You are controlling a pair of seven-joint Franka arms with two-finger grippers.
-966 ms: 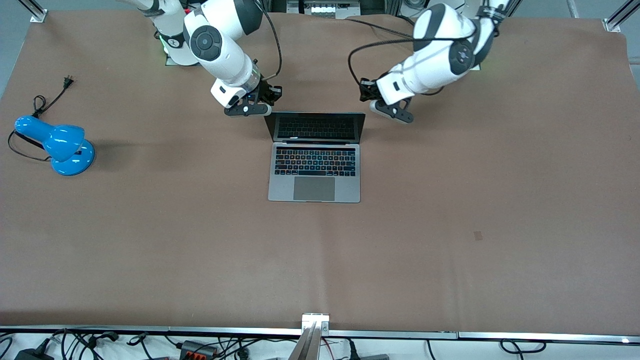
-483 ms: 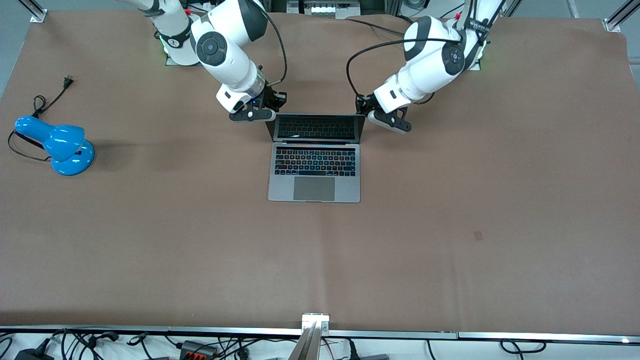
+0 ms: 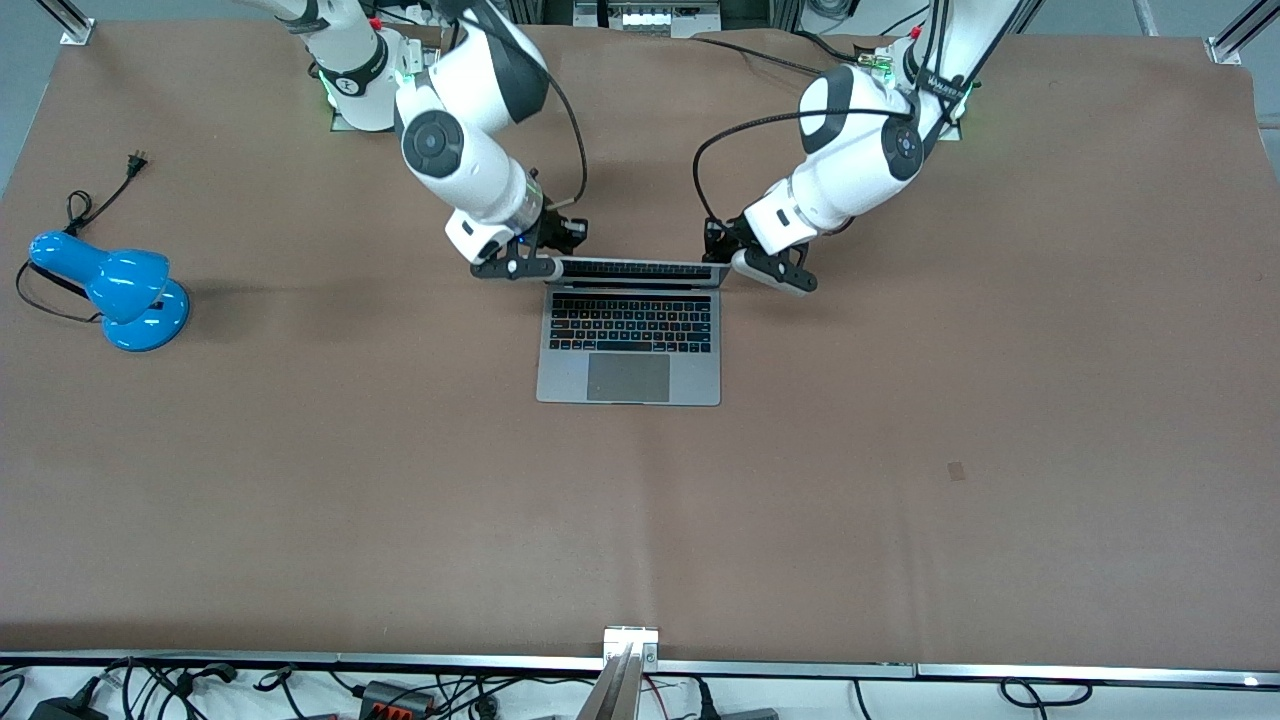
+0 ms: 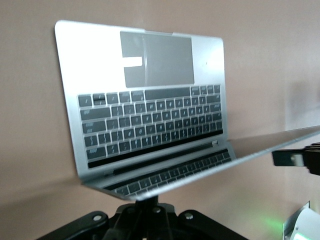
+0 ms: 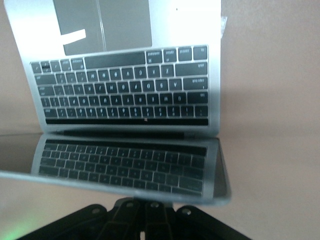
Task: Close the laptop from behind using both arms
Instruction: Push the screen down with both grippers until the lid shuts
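The space-grey laptop (image 3: 630,345) lies open in the middle of the table, its keyboard and trackpad showing. Its lid (image 3: 636,270) stands roughly upright and shows almost edge-on. My right gripper (image 3: 520,267) is shut and presses the lid's top edge at the corner toward the right arm's end. My left gripper (image 3: 768,268) is shut and presses the other top corner. In the left wrist view the shut gripper (image 4: 147,201) touches the lid's edge (image 4: 200,175) above the keyboard (image 4: 150,120). In the right wrist view the shut gripper (image 5: 150,201) meets the lid (image 5: 125,167), which mirrors the keys.
A small blue desk lamp (image 3: 112,288) with a black cord and plug (image 3: 135,160) stands toward the right arm's end of the table. Brown table surface (image 3: 900,450) surrounds the laptop. Cables lie along the table's edge nearest the front camera.
Both grippers have come in to the lid's top corners and pushed toward the front camera. The lid has tipped from well open to roughly upright.
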